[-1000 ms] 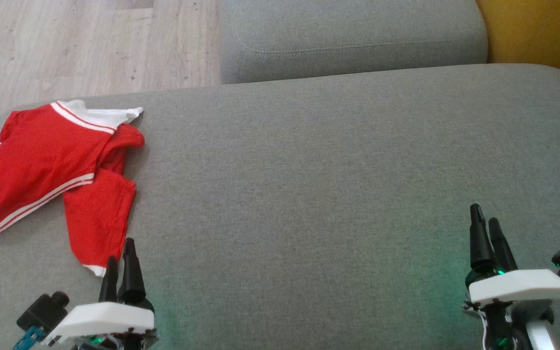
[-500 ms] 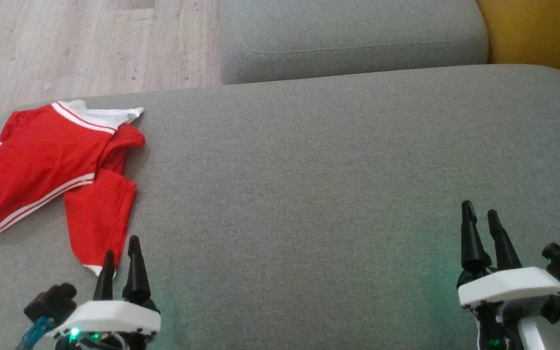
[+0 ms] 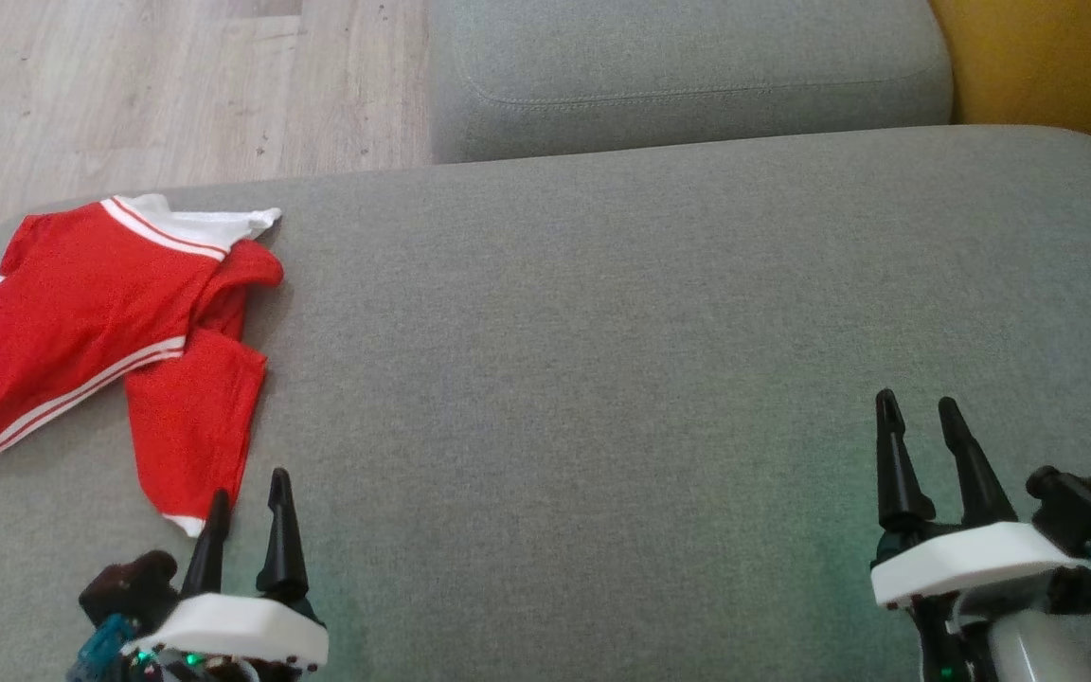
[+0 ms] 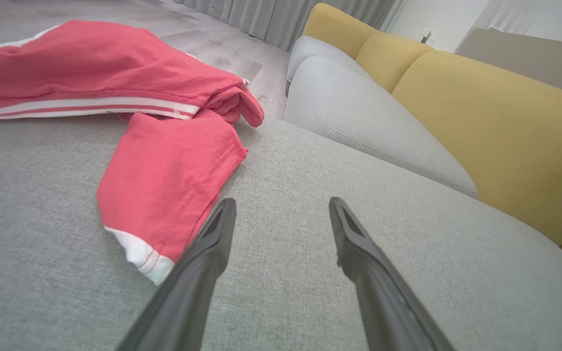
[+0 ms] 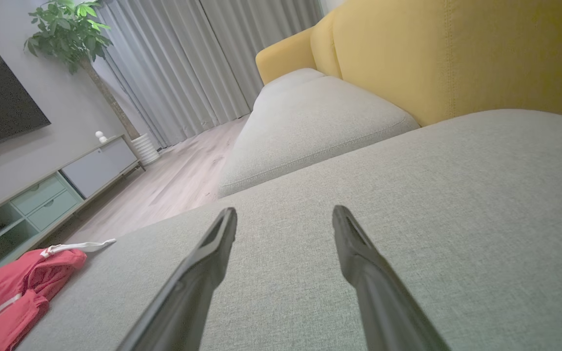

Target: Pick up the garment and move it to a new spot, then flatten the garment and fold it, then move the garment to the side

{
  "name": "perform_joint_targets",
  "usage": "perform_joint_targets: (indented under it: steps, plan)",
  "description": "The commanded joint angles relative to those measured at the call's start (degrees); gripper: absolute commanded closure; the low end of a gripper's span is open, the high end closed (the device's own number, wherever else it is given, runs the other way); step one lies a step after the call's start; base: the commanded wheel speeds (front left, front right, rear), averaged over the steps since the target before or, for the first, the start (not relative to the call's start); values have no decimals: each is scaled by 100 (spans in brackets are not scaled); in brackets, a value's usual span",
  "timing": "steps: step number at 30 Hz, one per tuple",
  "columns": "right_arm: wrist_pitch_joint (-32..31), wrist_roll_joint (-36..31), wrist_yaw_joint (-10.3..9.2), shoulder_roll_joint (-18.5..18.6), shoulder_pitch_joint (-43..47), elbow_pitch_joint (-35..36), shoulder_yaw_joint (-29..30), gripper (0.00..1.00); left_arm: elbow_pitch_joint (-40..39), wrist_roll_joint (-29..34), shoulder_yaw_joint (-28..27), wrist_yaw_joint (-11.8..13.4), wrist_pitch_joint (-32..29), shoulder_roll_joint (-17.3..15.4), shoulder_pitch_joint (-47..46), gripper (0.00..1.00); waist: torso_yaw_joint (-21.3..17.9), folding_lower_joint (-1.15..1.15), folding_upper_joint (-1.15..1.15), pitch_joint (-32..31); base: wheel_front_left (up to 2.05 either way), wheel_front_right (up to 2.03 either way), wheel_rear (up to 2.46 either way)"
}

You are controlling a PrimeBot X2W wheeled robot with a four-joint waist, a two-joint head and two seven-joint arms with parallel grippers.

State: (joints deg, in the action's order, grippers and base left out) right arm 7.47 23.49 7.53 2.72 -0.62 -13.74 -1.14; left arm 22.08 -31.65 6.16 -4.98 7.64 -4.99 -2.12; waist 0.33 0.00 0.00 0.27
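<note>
We log the red garment (image 3: 100, 313), trimmed in white, lying crumpled at the far left of the grey sofa cushion (image 3: 602, 332), near the edge that borders the wooden floor (image 3: 129, 85). One red flap with a white hem points toward the robot. The left hand (image 3: 249, 484) has its fingers spread with nothing between them, and its tips sit just beside that hem; we cannot tell whether they touch it. The right hand (image 3: 915, 398) is also spread and empty, over bare cushion well apart from the garment. A second cushion (image 3: 678, 76) lies beyond, with a yellow backrest (image 3: 1057, 57) at the right.
</note>
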Motion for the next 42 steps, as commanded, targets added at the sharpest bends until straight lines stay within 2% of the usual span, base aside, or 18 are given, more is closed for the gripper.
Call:
perform_joint_targets:
  steps: [1,19,40,42]
  plan:
    - [93,-200,-3,114,-302,196,-113,0,-123,183,-73,38,81,-126,-321,0,4,0,0,-1,0,0,0]
    - [398,-1328,-4,123,-288,11,-62,0,20,1316,-103,163,383,-199,-368,0,29,0,0,15,0,0,0]
    - [752,-2212,-4,47,-304,-281,208,0,461,2480,-369,120,735,-199,-355,0,126,0,0,-41,0,0,0]
    - [753,-2164,-4,44,-301,-332,227,0,491,2436,-413,105,736,-175,-358,0,134,0,0,-48,0,0,0]
